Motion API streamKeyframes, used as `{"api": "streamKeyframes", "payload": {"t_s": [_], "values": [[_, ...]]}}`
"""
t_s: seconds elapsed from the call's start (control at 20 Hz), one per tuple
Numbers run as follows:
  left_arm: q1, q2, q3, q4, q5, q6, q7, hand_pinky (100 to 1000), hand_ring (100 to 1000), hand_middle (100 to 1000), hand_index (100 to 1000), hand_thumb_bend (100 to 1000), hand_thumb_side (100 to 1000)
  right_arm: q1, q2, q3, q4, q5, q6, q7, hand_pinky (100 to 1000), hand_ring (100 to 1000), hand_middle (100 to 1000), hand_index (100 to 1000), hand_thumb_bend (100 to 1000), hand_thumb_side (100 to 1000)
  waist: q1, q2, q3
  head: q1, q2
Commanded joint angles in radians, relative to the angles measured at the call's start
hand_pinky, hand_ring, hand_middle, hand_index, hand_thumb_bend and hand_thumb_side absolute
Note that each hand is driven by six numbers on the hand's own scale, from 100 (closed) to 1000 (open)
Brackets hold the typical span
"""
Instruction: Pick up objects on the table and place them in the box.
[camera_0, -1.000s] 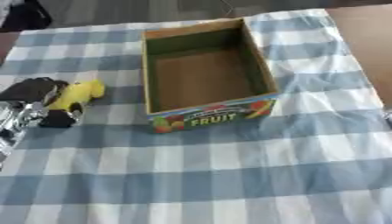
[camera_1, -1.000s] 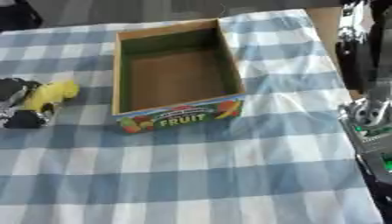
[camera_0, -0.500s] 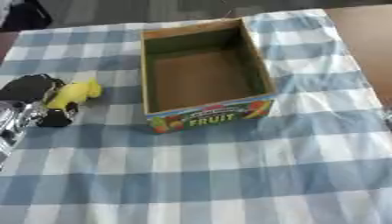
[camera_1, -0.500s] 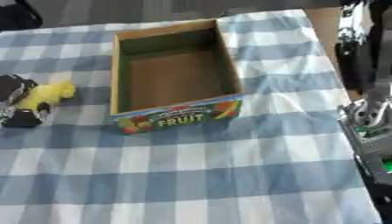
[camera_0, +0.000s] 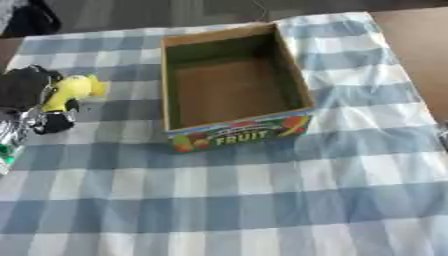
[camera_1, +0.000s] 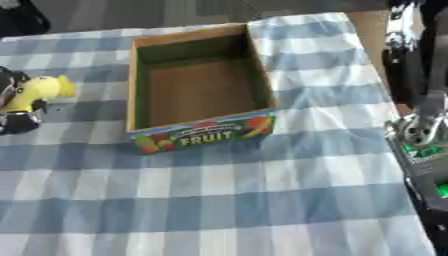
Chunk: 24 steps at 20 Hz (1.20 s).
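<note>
Here the counter (camera_0: 262, 210) wears one blue-and-white checked cloth. One open cardboard box (camera_0: 232, 90) marked FRUIT stands on it, empty. The left hand (camera_0: 22, 95), at the left edge, has its dark fingers curled round one yellow toy (camera_0: 68, 92), just left of the box. The right arm (camera_1: 420, 130) shows at the right edge; its hand's state cannot be told. Since the earlier frame, hand and toy sit a little higher.

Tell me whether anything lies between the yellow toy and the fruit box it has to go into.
Nothing visible does. The yellow toy sits at the left hand, and only bare checked tablecloth separates it from the box. The box's near left wall must be cleared; its inside looks empty.
</note>
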Motion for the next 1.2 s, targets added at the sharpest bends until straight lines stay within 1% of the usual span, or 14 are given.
{"api": "streamKeyframes", "payload": {"t_s": [0.05,0.15,0.35,0.55,0.7,0.85,0.9,0.95,1.2], "values": [[-0.018,0.023,0.022,-0.044,0.038,0.009,0.028,410,452,371,412,100,305,-0.004,-0.016,-0.007,-0.015,-0.007,-0.002,-0.002,763,728,778,911,100,944,-0.001,-0.026,0.001,-0.005,-0.004],[-0.03,0.025,0.027,-0.074,0.05,0.014,0.04,399,442,364,406,100,307,-0.005,-0.017,-0.008,-0.015,-0.008,-0.002,-0.003,763,728,778,911,100,944,0.0,-0.026,0.002,-0.006,-0.002],[-0.068,0.02,0.037,-0.141,0.038,0.021,0.06,388,427,357,395,100,318,-0.011,-0.021,-0.007,-0.015,-0.009,-0.004,-0.006,763,729,778,911,100,941,0.002,-0.027,0.0,-0.003,-0.004],[-0.122,-0.013,0.034,-0.199,0.004,0.01,0.086,388,423,355,393,100,328,-0.02,-0.026,-0.006,-0.015,-0.014,-0.008,-0.007,763,730,778,911,100,940,0.002,-0.027,-0.003,0.005,-0.009],[-0.163,-0.061,0.031,-0.216,-0.018,-0.006,0.093,390,416,356,394,100,339,-0.029,-0.027,-0.003,-0.015,-0.017,-0.011,-0.006,763,730,778,911,100,939,0.0,-0.025,-0.007,0.016,-0.011],[-0.2,-0.107,0.026,-0.21,-0.036,-0.032,0.091,386,414,353,391,100,337,-0.035,-0.029,-0.001,-0.015,-0.02,-0.013,-0.004,763,730,778,911,100,939,0.0,-0.024,-0.011,0.023,-0.015],[-0.21,-0.124,0.027,-0.206,-0.038,-0.038,0.09,383,410,351,390,100,393,-0.038,-0.029,0.0,-0.015,-0.021,-0.014,-0.003,763,730,778,911,100,932,0.0,-0.023,-0.012,0.025,-0.017],[-0.219,-0.14,0.028,-0.201,-0.042,-0.041,0.09,384,410,351,390,100,338,-0.04,-0.028,0.001,-0.015,-0.022,-0.014,-0.002,763,730,778,911,100,940,0.0,-0.022,-0.013,0.027,-0.019],[-0.24,-0.228,0.023,-0.185,-0.1,-0.069,0.107,385,408,352,391,100,345,-0.051,-0.026,0.002,-0.015,-0.025,-0.016,0.0,764,730,777,911,100,940,-0.002,-0.015,-0.016,0.039,-0.027]]}}
